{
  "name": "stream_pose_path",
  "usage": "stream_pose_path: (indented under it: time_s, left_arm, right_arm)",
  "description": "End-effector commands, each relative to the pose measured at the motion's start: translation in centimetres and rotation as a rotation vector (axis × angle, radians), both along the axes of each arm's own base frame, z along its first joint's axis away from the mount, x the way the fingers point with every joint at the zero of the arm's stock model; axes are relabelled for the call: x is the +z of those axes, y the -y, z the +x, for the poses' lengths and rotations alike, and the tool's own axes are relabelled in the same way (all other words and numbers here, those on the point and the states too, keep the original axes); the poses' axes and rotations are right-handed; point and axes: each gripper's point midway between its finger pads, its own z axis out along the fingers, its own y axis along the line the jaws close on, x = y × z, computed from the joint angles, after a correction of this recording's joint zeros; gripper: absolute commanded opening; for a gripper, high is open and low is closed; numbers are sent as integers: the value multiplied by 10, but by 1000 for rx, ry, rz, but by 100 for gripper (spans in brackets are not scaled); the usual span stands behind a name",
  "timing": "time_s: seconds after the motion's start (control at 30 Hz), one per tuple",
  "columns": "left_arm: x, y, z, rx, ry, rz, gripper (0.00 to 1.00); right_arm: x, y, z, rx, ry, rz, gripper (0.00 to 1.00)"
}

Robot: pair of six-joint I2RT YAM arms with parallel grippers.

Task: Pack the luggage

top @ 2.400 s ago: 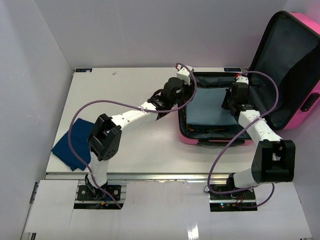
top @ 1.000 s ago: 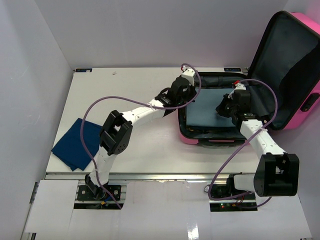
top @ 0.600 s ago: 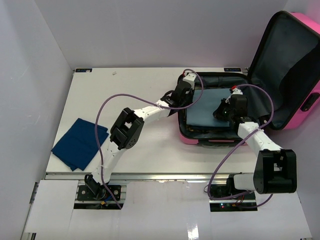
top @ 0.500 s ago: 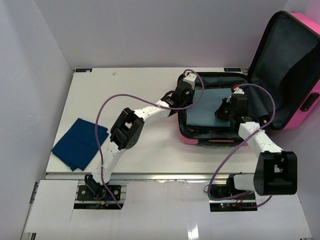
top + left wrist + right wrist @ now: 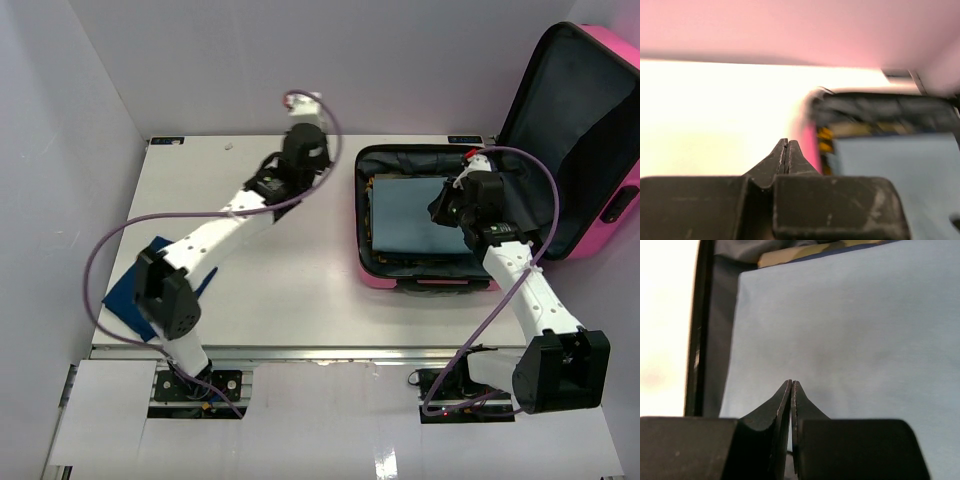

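Left arm [image 5: 225, 225] over cloth [image 5: 122, 300] (luggage [image 5: 372, 277] apart)

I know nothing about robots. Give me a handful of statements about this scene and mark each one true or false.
1. The luggage lies open with its lid raised. True.
2. A light blue cloth lies inside the luggage. True.
3. The left gripper is holding the dark blue cloth. False: its fingers are shut on nothing, beside the luggage, and that cloth lies on the table far to the left.
4. The right gripper is wide open over the bare table. False: it is shut, and it is over the light blue cloth in the luggage.
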Motion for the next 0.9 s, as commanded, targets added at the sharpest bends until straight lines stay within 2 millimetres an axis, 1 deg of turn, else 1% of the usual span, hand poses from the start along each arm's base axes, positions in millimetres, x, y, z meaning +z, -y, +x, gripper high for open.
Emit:
stream_pose_path:
  time_s: [0.0,0.07,0.1,0.17,0.2,0.23,0.3,0.4,0.47,0.6,0.63,0.77,0.87]
  left_arm:
    - [-46,-182,-11,484,-191,-83,0]
    - [-76,-249,-33,619,-239,-144,0]
    - [-90,-276,-47,674,-260,-173,0]
    - [-109,-307,-66,771,-289,-246,0]
    - [-118,-327,-79,840,-298,-264,0]
    - [-129,-342,-92,900,-314,-293,0]
    - [-143,-363,-112,1004,-323,-326,0]
    - [-156,-382,-136,1119,-312,-325,0]
    - [-171,-394,-153,1213,-326,-327,0]
    - [-197,-409,-169,1322,-409,-303,0]
    - [-200,-410,-173,1345,-433,-297,0]
    - [-219,-413,-178,1403,-467,-284,0]
    - [-240,-407,-172,1371,-498,-296,0]
  right_arm:
    - [15,-20,-9,86,36,10,8]
    - [15,-27,-12,109,46,20,8]
    - [16,-29,-12,119,48,24,8]
    - [16,-34,-13,133,49,27,8]
    - [15,-35,-13,133,43,26,8]
    - [16,-36,-14,136,42,24,8]
    - [17,-37,-15,140,43,22,8]
    - [18,-36,-17,141,53,22,8]
    - [22,-39,-20,159,64,30,8]
    - [20,-41,-22,170,66,36,8]
    - [18,-41,-22,171,61,36,8]
    - [16,-40,-21,165,55,30,8]
    - [16,-38,-21,157,54,28,8]
